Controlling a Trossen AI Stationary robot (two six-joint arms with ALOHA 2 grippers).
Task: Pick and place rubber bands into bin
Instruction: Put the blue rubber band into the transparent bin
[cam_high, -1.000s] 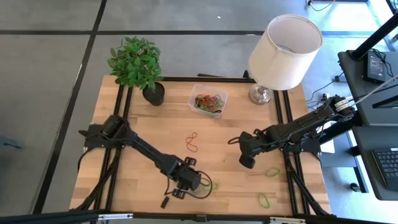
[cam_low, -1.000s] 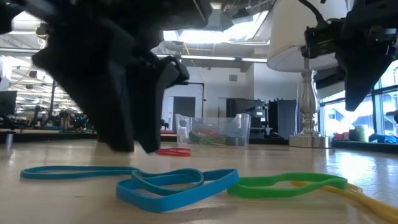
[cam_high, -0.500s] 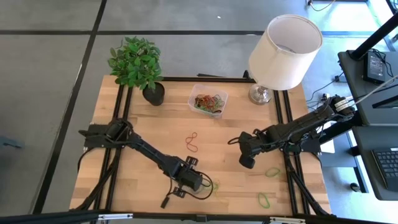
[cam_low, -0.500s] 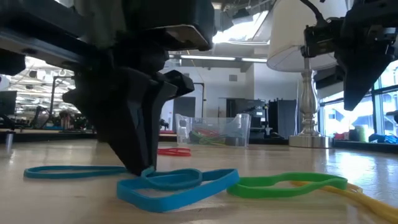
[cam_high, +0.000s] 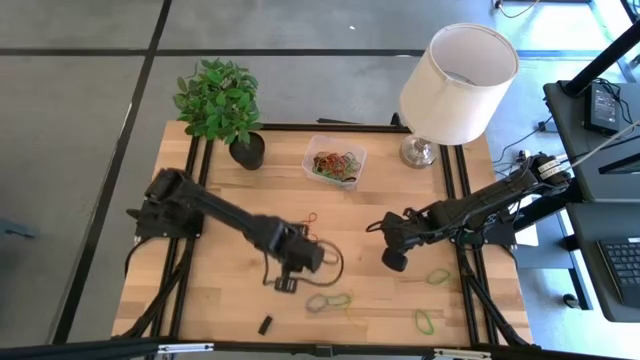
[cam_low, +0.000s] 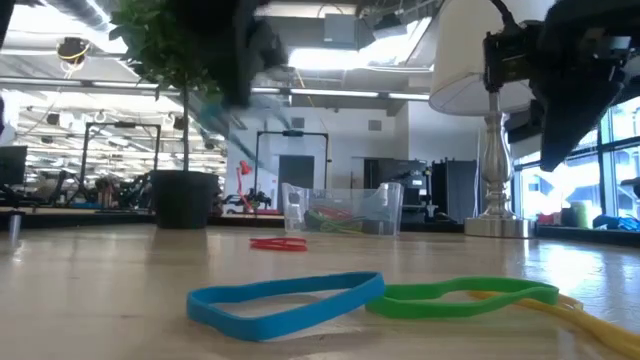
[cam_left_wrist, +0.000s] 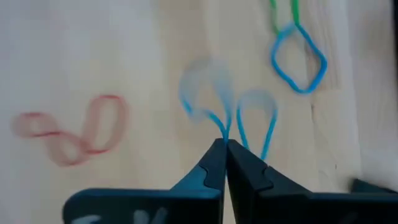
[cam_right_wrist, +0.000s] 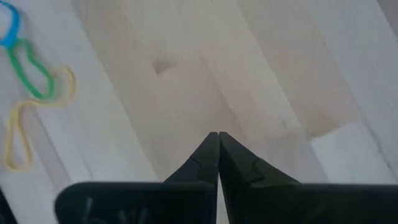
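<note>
My left gripper hangs above the table's middle, shut on a blue rubber band whose loops dangle below the fingertips. In the low view that band is a blurred blue streak. On the wood near the front edge lie another blue band and a green one. A red band lies on the wood farther back. The clear bin with several bands in it stands at the far middle. My right gripper waits shut above the table's right half. My left gripper pinches the blue band between its two fingertips at one spot, where strands of the band come together. The fingers point steeply down from above. The band hangs slack below them in two loops, lifted clear of the table.
A potted plant stands at the far left and a lamp at the far right. Two green bands lie at the near right, a yellow band next to the green one, and a small black block lies near the front edge.
My left gripper has shut on a blue band lying near the front edge. It has then risen and gone toward the far edge, over the table's middle, lifting that band clear. The other blue band and the green one have stayed on the wood.
</note>
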